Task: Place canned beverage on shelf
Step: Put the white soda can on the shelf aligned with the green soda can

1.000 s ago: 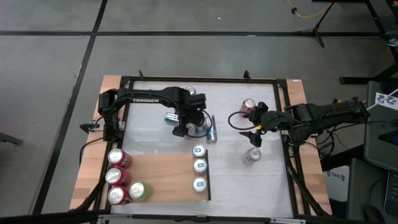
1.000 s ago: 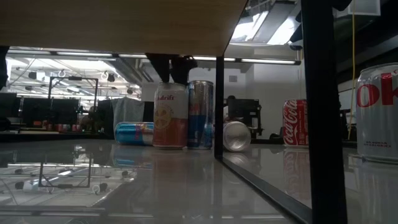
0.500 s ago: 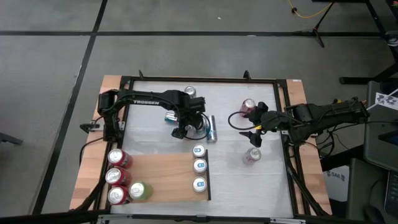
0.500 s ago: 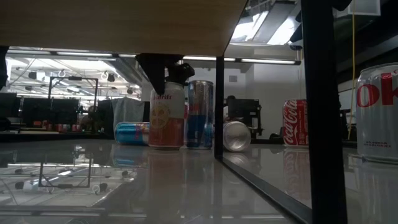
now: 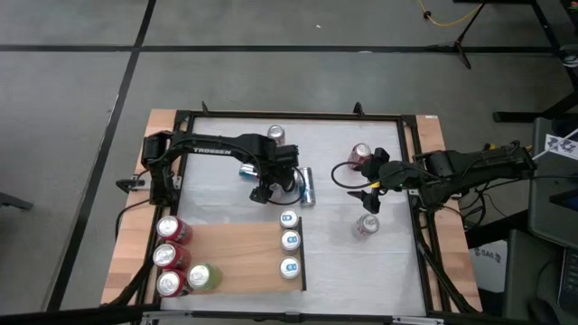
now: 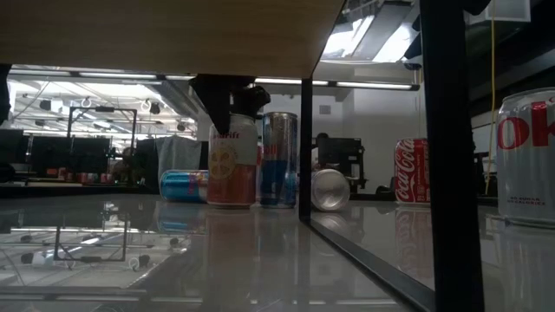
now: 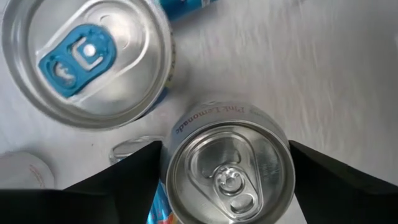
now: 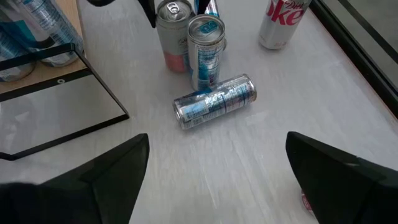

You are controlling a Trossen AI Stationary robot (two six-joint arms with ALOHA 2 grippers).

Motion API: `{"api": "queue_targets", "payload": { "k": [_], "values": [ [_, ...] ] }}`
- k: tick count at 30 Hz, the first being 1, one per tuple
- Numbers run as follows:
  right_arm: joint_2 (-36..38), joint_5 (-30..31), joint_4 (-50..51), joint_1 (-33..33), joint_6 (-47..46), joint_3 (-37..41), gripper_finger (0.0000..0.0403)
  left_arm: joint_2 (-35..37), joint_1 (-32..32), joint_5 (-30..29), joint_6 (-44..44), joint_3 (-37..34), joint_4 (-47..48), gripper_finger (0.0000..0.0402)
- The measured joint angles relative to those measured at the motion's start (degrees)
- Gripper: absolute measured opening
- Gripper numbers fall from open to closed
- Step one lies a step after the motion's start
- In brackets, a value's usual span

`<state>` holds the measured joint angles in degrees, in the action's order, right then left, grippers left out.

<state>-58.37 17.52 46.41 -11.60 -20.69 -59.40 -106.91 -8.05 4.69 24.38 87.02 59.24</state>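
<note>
A pink lemonade can (image 7: 230, 171) stands upright on the white table's middle (image 6: 232, 165), beside an upright blue-and-silver can (image 6: 279, 160). My left gripper (image 5: 271, 185) comes down over the pink can's top, one finger on each side. My right gripper (image 8: 217, 186) hangs open at the table's right (image 5: 370, 194), touching nothing. The wooden shelf (image 5: 235, 257) lies at the near left. It carries three blue-tabbed cans (image 5: 289, 241) along its right edge, and three red cans (image 5: 167, 255) and a green one (image 5: 200, 276) on its left. My left gripper has the pink lemonade can's upper wall, just below the rim (image 7: 171, 180), between its two fingers (image 7: 124, 186). The fingers come from above and point down. The can stands upright with its base on the table.
A silver-and-blue can (image 8: 214, 102) lies on its side right of the pink one, and another blue can (image 6: 184, 185) lies left of it. A silver can (image 5: 275, 134) stands farther back. Two cola cans (image 5: 361, 155) (image 5: 366, 224) stand near my right gripper. A dark frame (image 5: 415, 181) borders the table.
My left gripper has sunk onto the pink can, so its fingers now reach past the can's rim in the low view. The can has shifted slightly toward the table's left and stayed upright.
</note>
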Motion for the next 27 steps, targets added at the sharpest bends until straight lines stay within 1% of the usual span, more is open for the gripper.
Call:
{"api": "queue_targets", "payload": {
  "k": [4,12,16,19,27],
  "values": [
    [0.00,0.00,0.00,0.00,0.00,0.00,0.0367,0.00,-0.01,-0.09,-1.72,0.00,0.07,0.0286],
    [0.00,0.00,0.02,0.00,0.02,0.00,0.0367,1.62,-0.03,-0.89,-5.44,-0.30,0.78,0.0281],
    [0.00,0.00,0.05,0.00,0.10,0.00,0.0367,4.78,-0.03,-3.00,-7.63,-0.17,2.82,0.0280],
    [0.00,0.00,0.07,0.00,0.15,0.00,0.0367,6.79,-0.09,-3.22,-9.49,-0.17,5.19,0.0280],
    [0.00,0.00,0.09,0.02,0.17,0.00,0.0367,14.95,0.29,-3.76,-19.28,-0.09,12.49,0.0279]
  ]
}}
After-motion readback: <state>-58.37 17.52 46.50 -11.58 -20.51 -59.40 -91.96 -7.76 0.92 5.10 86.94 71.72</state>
